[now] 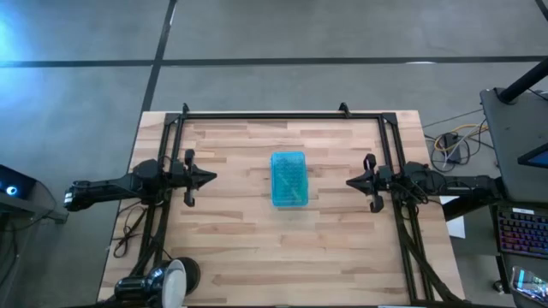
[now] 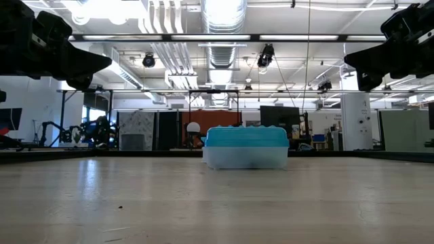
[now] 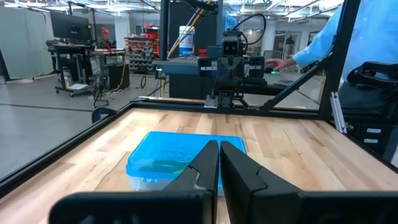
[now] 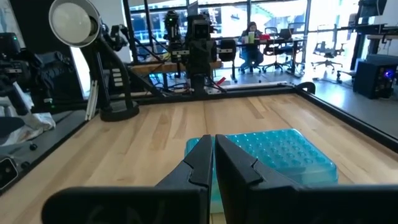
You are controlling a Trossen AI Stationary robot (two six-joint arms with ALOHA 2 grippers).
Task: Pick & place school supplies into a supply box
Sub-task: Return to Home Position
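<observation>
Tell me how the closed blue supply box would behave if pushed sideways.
The supply box looks like rigid plastic, so it probably slides rather than flexes. Low and flat-bottomed on the table, it seems unlikely to tip. The left gripper and right gripper hover either side.

Supply box (image 1: 288, 179): translucent teal-blue lid with grid of raised dots; lower half clear, paler.
Table (image 1: 257, 248): light wood, blond and tan strips.
Left gripper (image 1: 211, 178), right gripper (image 1: 351, 180): matte black.
Frame (image 1: 282, 115) round table: black.
Lamp (image 1: 175, 278), 7 o'clock from box: white face, black body.
Keyboard (image 1: 522, 233), 4 o'clock, off table: red-pink keys.
Floor (image 1: 86, 34): grey, dark seam lines.
Person's sleeve (image 3: 323, 37): light blue.
</observation>
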